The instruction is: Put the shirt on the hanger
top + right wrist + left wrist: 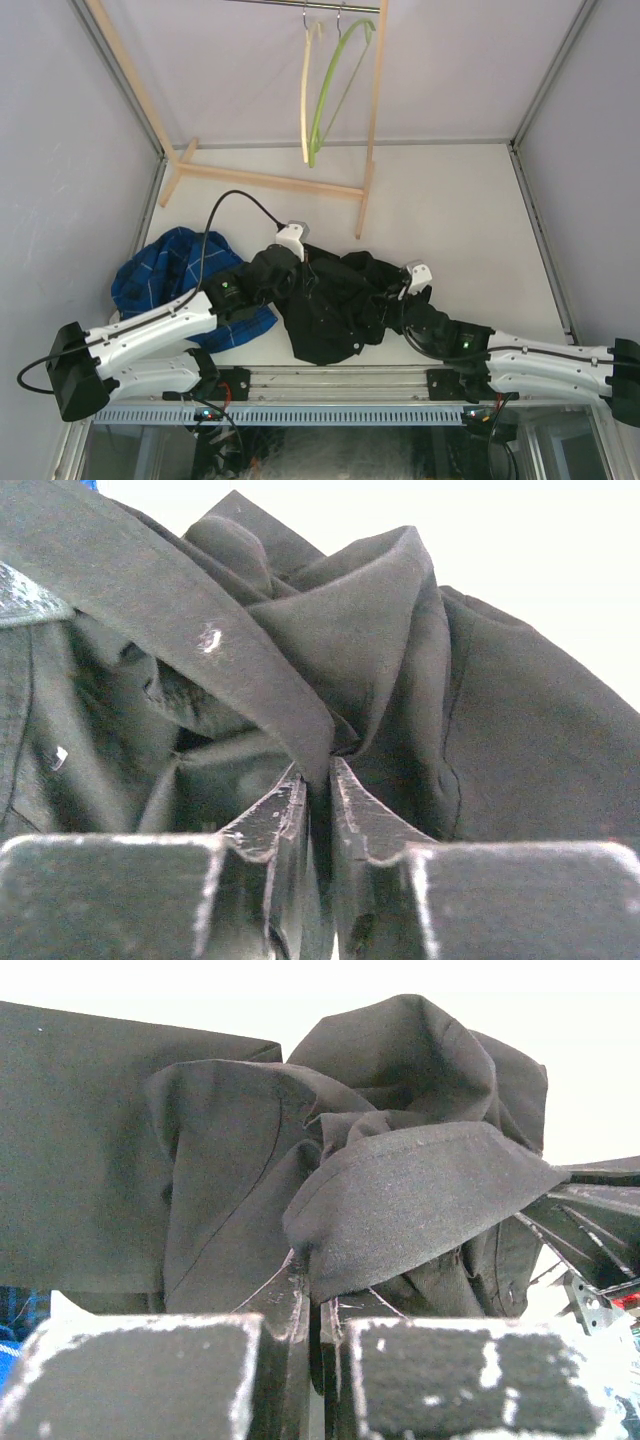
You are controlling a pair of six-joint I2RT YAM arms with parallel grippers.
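My left gripper and right gripper are each clamped on a matte fold of the shirt. It lies crumpled in a soft black heap on the white table, near the arms. Farther off, the thin, curved lime plastic hanger hangs from the metal rail.

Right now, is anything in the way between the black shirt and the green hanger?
Only the wooden rack's low crossbar runs between the shirt and the green hanger hanging behind it. A cream hanger hangs close beside the green one.
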